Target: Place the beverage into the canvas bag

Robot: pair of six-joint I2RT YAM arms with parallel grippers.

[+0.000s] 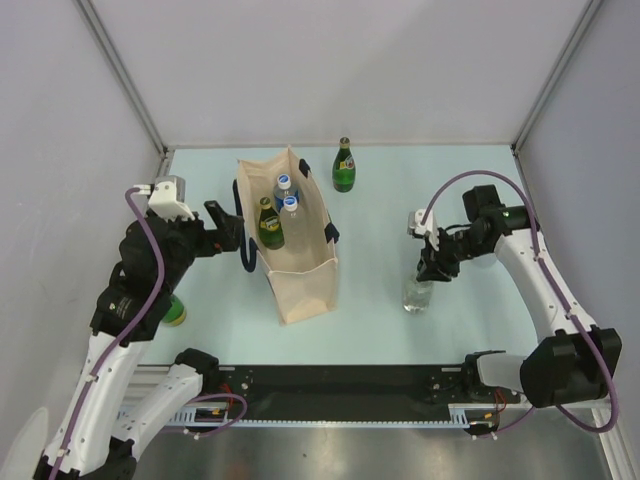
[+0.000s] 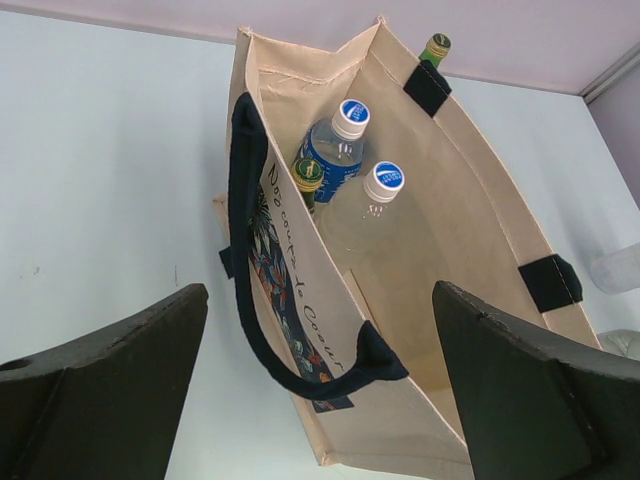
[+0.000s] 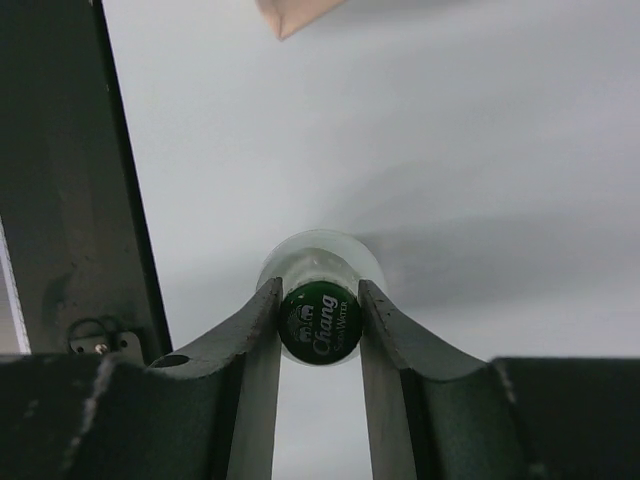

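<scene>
The beige canvas bag (image 1: 300, 280) with navy handles stands upright and open at the table's middle. It holds two clear water bottles (image 1: 291, 215) with blue-white caps and a green bottle (image 1: 269, 224). My left gripper (image 1: 228, 232) is open and empty beside the bag's left wall, by the navy handle (image 2: 250, 250); the bag's inside (image 2: 440, 200) shows in the left wrist view. My right gripper (image 1: 435, 265) is shut on the green cap (image 3: 319, 322) of a clear beverage bottle (image 1: 418, 290), which stands upright on the table right of the bag.
A green glass bottle (image 1: 344, 167) stands behind the bag near the back wall; its top shows in the left wrist view (image 2: 434, 47). A green-yellow object (image 1: 176, 313) lies under my left arm. Grey walls enclose the table on three sides.
</scene>
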